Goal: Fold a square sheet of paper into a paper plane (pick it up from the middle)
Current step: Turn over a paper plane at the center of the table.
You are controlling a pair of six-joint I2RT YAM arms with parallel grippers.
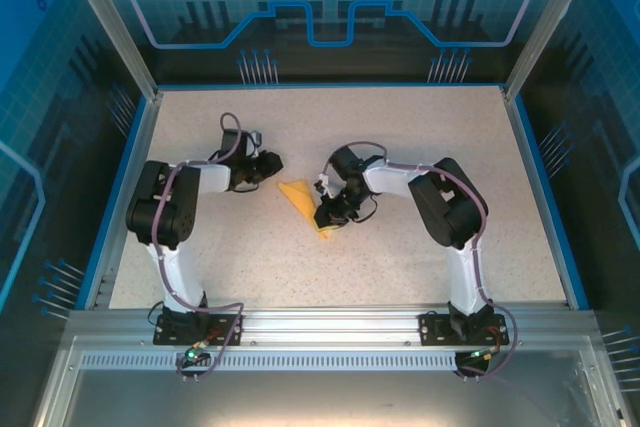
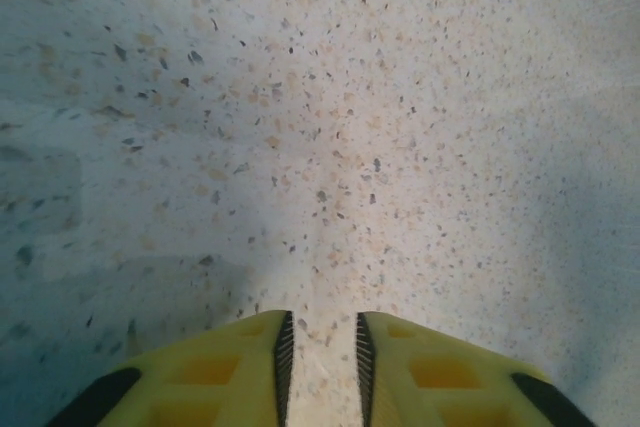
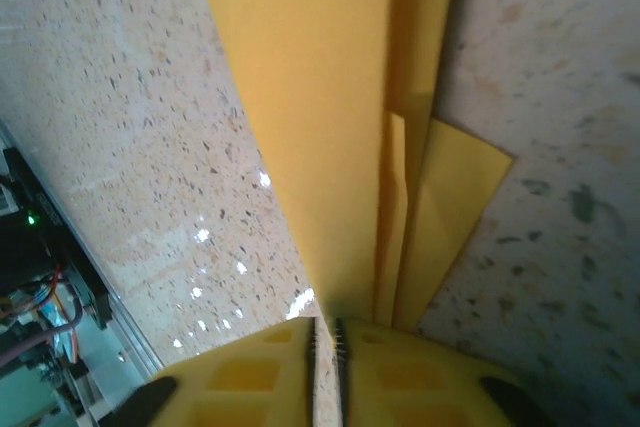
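Observation:
The square sheet of paper lies folded into a narrow orange-yellow paper plane (image 1: 298,198) at the middle of the table, its point toward the near right. In the right wrist view the paper plane (image 3: 320,97) shows layered folds and a loose flap at the right. My right gripper (image 1: 326,216) sits at the pointed end. Its jaws (image 3: 325,323) stand a narrow slit apart, speckled table shows between them, and the paper's edge starts just past the tips. My left gripper (image 1: 271,168) hovers just left of the wide end, and in its own view this gripper (image 2: 320,319) is open over bare table.
The speckled tabletop (image 1: 420,277) is bounded by a blue rim (image 1: 548,187) and a metal rail (image 1: 330,325) at the near edge where the arm bases are bolted. Both arms bend inward toward the centre.

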